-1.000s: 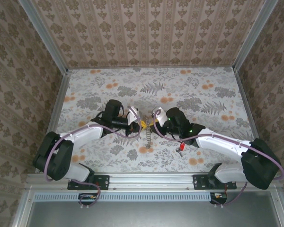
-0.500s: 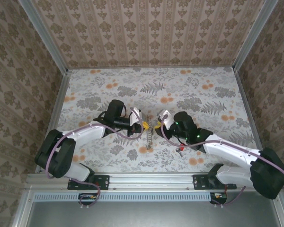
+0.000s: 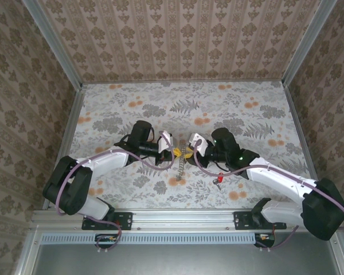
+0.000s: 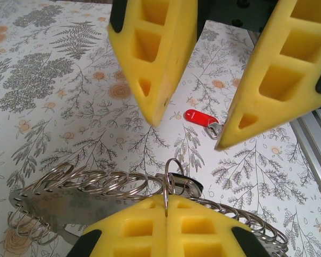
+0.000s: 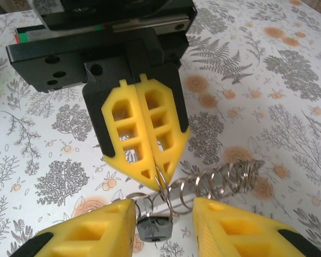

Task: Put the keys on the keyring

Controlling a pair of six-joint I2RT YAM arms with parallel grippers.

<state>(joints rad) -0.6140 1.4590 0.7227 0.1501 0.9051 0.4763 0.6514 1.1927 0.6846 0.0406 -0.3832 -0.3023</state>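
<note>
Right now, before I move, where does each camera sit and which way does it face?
Top external: above and behind the bases, looking down at the table; both arms, left hand, right hand show.
Left wrist: rides the left arm, faces the open right hand; own fingers, at the bottom, pinch the keyring.
Right wrist: rides the right arm, faces the shut left hand; own open fingers at the bottom.
Shared: both wrist views catch the keyring; top and left wrist, the red key.

Red-headed key lies flat, well apart; black-headed key hangs at the thin silvery keyring.
</note>
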